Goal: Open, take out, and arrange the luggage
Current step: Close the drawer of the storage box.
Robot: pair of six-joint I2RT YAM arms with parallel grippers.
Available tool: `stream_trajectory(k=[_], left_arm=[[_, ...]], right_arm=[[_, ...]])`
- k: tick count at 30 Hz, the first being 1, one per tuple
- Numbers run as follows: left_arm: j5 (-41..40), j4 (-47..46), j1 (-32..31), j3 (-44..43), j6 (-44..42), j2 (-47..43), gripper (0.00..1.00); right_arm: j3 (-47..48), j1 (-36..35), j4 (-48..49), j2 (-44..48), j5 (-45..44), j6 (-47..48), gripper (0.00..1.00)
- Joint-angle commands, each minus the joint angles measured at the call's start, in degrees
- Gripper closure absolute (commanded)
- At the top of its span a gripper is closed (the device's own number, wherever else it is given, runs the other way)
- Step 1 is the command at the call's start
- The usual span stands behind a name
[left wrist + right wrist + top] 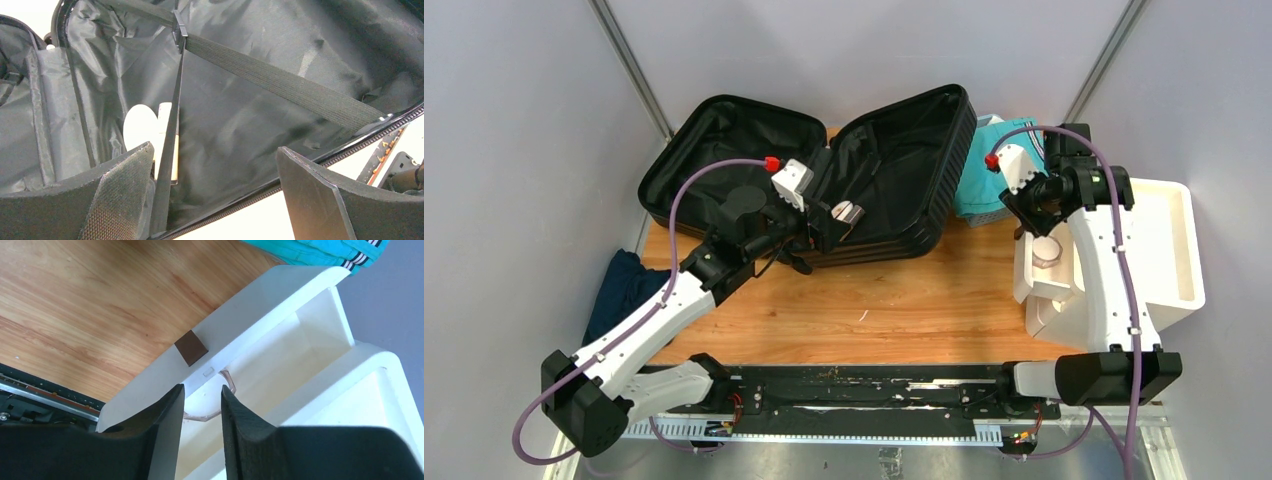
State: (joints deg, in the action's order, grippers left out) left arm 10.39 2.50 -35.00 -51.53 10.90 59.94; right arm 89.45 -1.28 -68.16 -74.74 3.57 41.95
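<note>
1. On the far half of the wooden table (pixel 894 300), the suitcase (pixel 894 170) lies spread open. Its shell is ribbed, glossy black plastic. Its lining is thin, crinkled black fabric with a slight sheen.
2. Inside its right half, a wide ribbed elastic strap (pixel 280 82) runs on a slant from a plastic buckle (pixel 180 32). A narrower strap (pixel 176 90) drops from that buckle across two pale items lying side by side: a smooth white rounded one (pixel 140 127) and a cream stick-shaped one (pixel 163 120).
3. Over that same half hovers the left gripper (pixel 214 151), its jaws spread wide and grasping nothing. Its pads (pixel 117 200) look coarse and woven.
4. The step in hand seems to be fetching those pale items. It would go best by coming in beside the narrow strap rather than across it, so the jaws close on one item alone. The lining looks slippery, so a low, square approach is safer.
5. Right of the suitcase, a teal cloth (pixel 989 180) lies against the shell. Past it stands a white plastic drawer unit (pixel 1174 240) with a drawer pulled out and a clear round tub (pixel 1046 252) inside.
6. Above that drawer, the right gripper (pixel 201 390) has its jaws a little apart with nothing between them.
7. Left of the suitcase, a dark blue cloth (pixel 624 285) lies crumpled.
</note>
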Motion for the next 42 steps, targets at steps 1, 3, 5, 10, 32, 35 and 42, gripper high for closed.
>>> stream_trajectory(k=[1, 3, 5, 10, 32, 35, 42], left_arm=[[1.06, -2.23, 0.29, 1.34, -1.28, 0.39, 0.03], [1.41, -2.30, 0.36, 1.30, -1.55, 0.90, 0.03], [2.00, -3.55, 0.33, 0.86, -1.94, 1.64, 0.03], [2.96, -3.05, 0.29, -0.24, -3.00, 2.49, 0.03], [4.16, -4.17, 0.38, 0.55, -4.11, 2.73, 0.03], [4.08, -4.23, 0.44, 0.46, -4.13, 2.73, 0.03], [3.37, -4.15, 0.44, 1.02, -4.30, 2.29, 0.03]], right_arm=[[3.78, 0.84, -5.27, 0.68, 3.82, -1.93, 0.63], [5.26, 0.84, -7.90, 0.31, 13.86, -1.99, 0.64], [4.50, 0.84, -8.88, -0.39, 20.79, -3.73, 0.67], [-3.83, 0.84, -5.05, 0.59, 10.14, -6.07, 0.83], [1.80, 5.07, -2.01, 4.50, -2.63, -5.48, 0.61], [5.68, 5.85, -0.84, 2.66, -2.98, -7.59, 0.52], [-2.63, 7.33, 6.91, 1.36, -20.70, -11.02, 0.26]])
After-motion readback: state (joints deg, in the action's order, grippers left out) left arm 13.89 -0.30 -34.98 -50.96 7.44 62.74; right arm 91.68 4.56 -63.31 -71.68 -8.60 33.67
